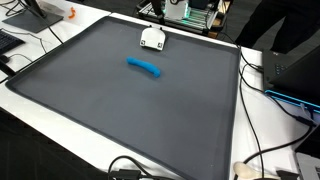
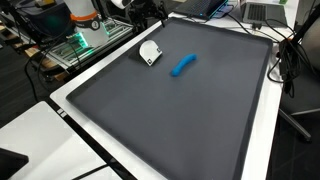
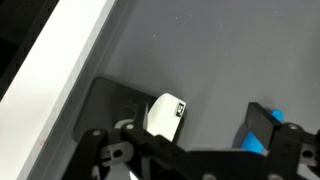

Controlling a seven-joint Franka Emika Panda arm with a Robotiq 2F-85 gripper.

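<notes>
A blue elongated object (image 1: 144, 67) lies on the dark grey mat (image 1: 120, 110), seen in both exterior views (image 2: 183, 65). A white object lies on the mat's far part, a short way from the blue object. In the wrist view the gripper (image 3: 215, 115) is open and empty, with part of the white object and mat showing between its fingers. A bit of the blue object (image 3: 254, 146) shows just behind the dark right finger. The white object near the left fingertip has a small label.
The mat (image 2: 180, 120) lies on a white table (image 1: 275, 130) whose edge (image 3: 70, 60) runs near the gripper. Cables (image 1: 262, 150) trail over the table's side. Electronics (image 1: 195, 12) and a laptop (image 2: 262, 12) stand beyond the mat.
</notes>
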